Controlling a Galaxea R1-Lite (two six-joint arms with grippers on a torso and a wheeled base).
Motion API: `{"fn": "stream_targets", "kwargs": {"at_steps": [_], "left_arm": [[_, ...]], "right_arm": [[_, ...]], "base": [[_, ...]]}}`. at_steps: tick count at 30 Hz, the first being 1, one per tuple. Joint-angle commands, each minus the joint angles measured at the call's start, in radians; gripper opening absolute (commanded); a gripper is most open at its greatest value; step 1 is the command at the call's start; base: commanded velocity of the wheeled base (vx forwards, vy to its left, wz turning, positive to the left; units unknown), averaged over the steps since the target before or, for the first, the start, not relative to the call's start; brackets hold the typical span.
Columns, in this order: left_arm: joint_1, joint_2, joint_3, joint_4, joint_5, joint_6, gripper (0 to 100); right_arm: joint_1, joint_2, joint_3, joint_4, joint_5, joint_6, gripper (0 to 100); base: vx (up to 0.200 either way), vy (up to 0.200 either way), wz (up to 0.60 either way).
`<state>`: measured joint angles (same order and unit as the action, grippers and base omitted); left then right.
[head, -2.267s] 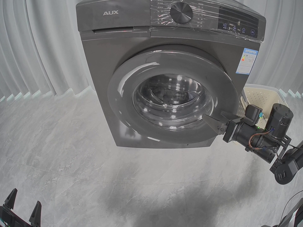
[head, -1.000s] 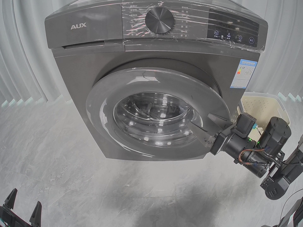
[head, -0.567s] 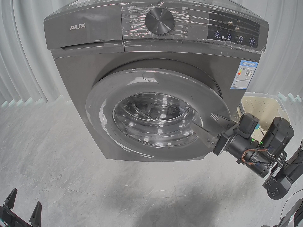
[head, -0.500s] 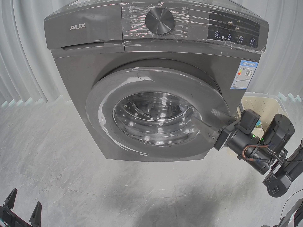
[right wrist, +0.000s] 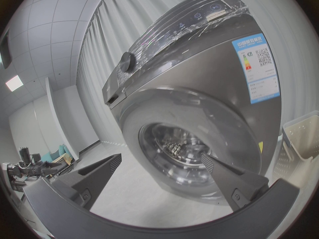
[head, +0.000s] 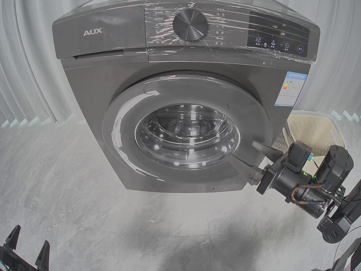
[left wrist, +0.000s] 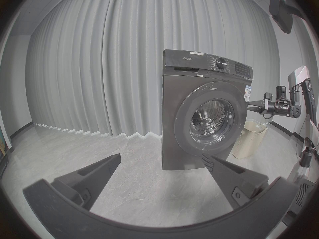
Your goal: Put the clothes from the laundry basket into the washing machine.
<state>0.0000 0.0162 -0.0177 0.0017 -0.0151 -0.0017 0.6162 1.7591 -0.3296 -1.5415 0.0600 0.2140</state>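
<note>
Door (head: 131, 106) is covering the drum mouth of the washer (head: 101, 76), with a curtain (head: 30, 57) hanging behind. Right gripper (head: 242, 150), jaws apart, is hovering at the door's right rim. Basket (head: 316, 128) is sitting on the floor (head: 94, 192) just right of the washer. Left gripper (head: 31, 235), jaws apart, is hanging low over open floor.

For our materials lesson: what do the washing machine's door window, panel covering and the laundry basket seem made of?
Door window: likely glass, clear, glossy, sharp reflections. Panel covering: thin plastic film, wrinkled, shiny. Laundry basket: probably moulded plastic, matt cream, perforated walls.
</note>
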Motion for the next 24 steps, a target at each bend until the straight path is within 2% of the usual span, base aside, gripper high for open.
{"fn": "stream_targets", "kwargs": {"at_steps": [1, 3, 11, 15, 20, 24], "left_arm": [[0.000, -0.016, 0.018, 0.000, -0.002, -0.001, 100], [0.000, -0.015, 0.018, 0.000, -0.002, -0.001, 100], [0.000, -0.015, 0.018, 0.000, 0.000, -0.003, 100], [0.000, -0.015, 0.016, -0.002, -0.003, -0.009, 100], [0.000, -0.015, 0.016, -0.002, -0.005, -0.011, 100], [0.000, -0.015, 0.018, -0.002, -0.005, -0.011, 100]], "right_arm": [[0.057, -0.033, 0.080, 0.000, 0.004, -0.002, 100], [0.074, -0.032, 0.087, 0.000, 0.003, -0.001, 100], [0.057, -0.027, 0.026, 0.000, 0.001, -0.001, 100], [-0.001, -0.023, -0.028, 0.001, 0.001, -0.007, 100], [-0.090, -0.007, -0.117, 0.003, -0.011, -0.005, 100], [-0.108, -0.012, -0.121, 0.004, -0.023, -0.007, 100]], "base": [[0.200, 0.000, 0.00], [0.200, 0.000, 0.00], [0.200, 0.000, 0.00], [0.200, 0.000, 0.00], [0.000, 0.000, 0.00], [0.000, 0.000, 0.00]]}}
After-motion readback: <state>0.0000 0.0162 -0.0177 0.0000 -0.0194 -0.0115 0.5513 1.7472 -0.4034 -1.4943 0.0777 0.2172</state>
